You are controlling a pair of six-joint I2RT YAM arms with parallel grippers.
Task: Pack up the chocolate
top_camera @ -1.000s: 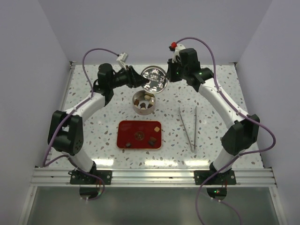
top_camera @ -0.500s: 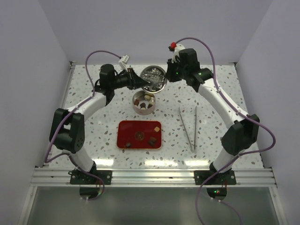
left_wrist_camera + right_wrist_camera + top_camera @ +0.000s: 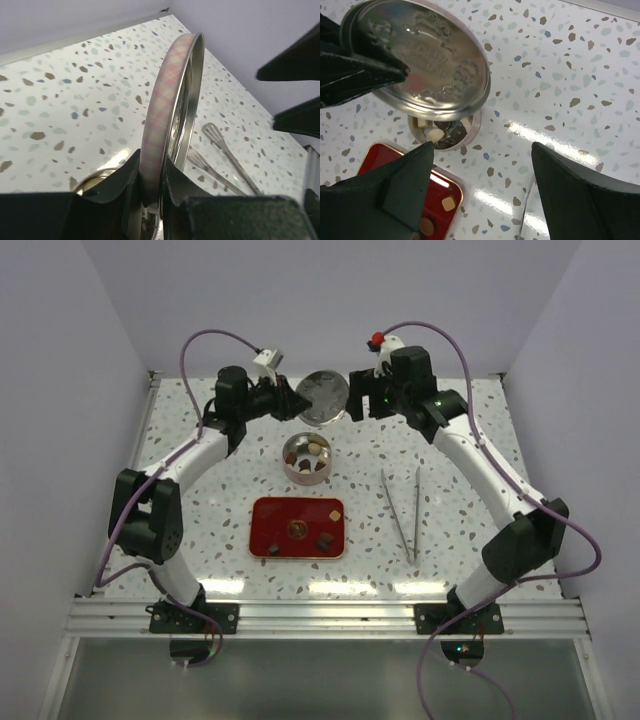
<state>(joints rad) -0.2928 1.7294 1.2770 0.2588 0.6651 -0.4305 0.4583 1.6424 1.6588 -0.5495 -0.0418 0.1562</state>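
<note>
Left end effector (image 3: 151, 176) tight on lid (image 3: 172, 85); right end effector (image 3: 481, 155) — wide, empty

Chocolate (image 3: 443, 136) in tin (image 3: 474, 126) partly under lid (image 3: 422, 60)

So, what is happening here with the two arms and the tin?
The left gripper is clamped on the rim of the round metal lid and holds it up, tilted, beyond the open tin. The right gripper is open beside the lid. Some chocolate pieces lie in the tin; a few more are on the red tray. The tweezers lie aside.
</note>
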